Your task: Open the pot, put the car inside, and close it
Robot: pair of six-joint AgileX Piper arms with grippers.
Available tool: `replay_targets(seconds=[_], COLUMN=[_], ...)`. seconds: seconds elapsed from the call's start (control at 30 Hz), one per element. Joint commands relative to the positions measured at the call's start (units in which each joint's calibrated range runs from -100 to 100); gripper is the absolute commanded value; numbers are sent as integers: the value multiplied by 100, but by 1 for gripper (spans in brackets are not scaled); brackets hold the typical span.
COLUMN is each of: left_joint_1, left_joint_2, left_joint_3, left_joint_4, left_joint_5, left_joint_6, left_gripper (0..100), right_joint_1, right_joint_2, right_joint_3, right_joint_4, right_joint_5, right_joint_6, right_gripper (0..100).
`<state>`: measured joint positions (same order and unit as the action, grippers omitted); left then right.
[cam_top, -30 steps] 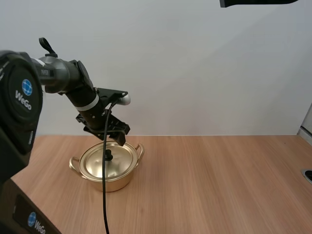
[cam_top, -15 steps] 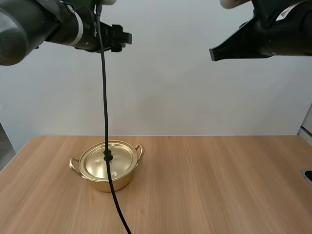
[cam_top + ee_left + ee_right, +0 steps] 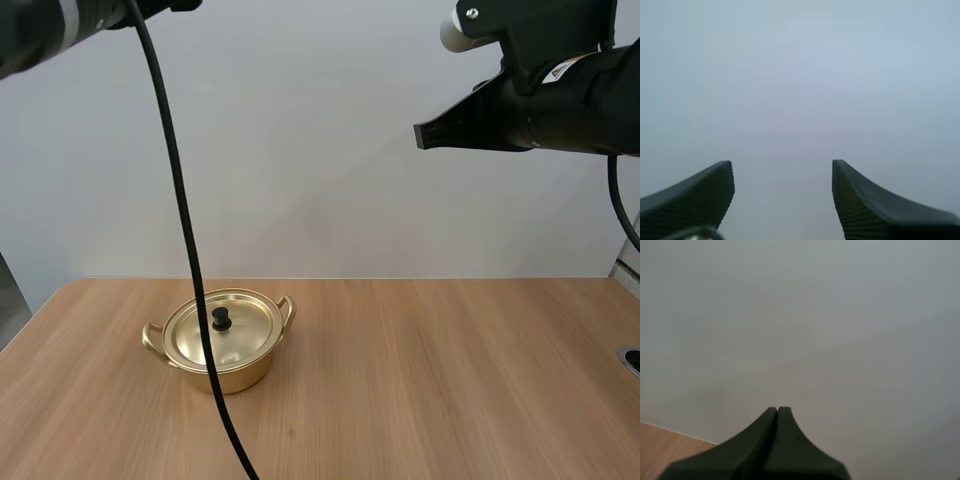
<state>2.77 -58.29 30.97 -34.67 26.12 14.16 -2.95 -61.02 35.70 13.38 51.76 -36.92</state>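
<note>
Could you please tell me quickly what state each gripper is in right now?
Left gripper: open, holding nothing.
Right gripper: closed, holding nothing.

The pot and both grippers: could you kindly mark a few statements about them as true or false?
1. The lid sits on the pot. True.
2. The left gripper is shut. False: it is open, with nothing in it.
3. The right gripper is shut on nothing. True.
4. The right gripper touches the pot. False: it hangs high above the table, well apart from the pot.
</note>
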Motion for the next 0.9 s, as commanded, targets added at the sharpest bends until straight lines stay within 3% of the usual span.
replay_targets(seconds=[0.0, 0.1, 0.37, 0.57, 0.63, 0.73, 0.87], left_joint_1=[6, 6, -10, -398, -461, -432, -231], left_joint_2=[-757, -772, -945, -1252, -1517, -1948, -2644], left_joint_3=[637, 1211, 2953, 3111, 3111, 3111, 3111], left_joint_4=[232, 700, 1019, 1007, 1007, 1007, 1052], left_joint_5=[-1009, -1397, -2498, -2340, -2185, -1698, -705], left_joint_6=[11, 11, 11, -64, -64, -64, -140], left_gripper=[90, 90, 90, 90, 90, 90, 90], right_joint_1=[-2, -2, -2, -320, -407, -416, -402], right_joint_2=[0, 0, 0, 13, 13, 1, 1], right_joint_3=[5, 5, 5, 5, 5, 5, 5], right_joint_4=[2, 8, -3, 19, 163, 546, 959], right_joint_5=[-114, -232, -292, -402, -492, -404, -255], right_joint_6=[-29, -29, -132, -369, -369, -369, -625], right_gripper=[0, 0, 0, 0, 0, 0, 0])
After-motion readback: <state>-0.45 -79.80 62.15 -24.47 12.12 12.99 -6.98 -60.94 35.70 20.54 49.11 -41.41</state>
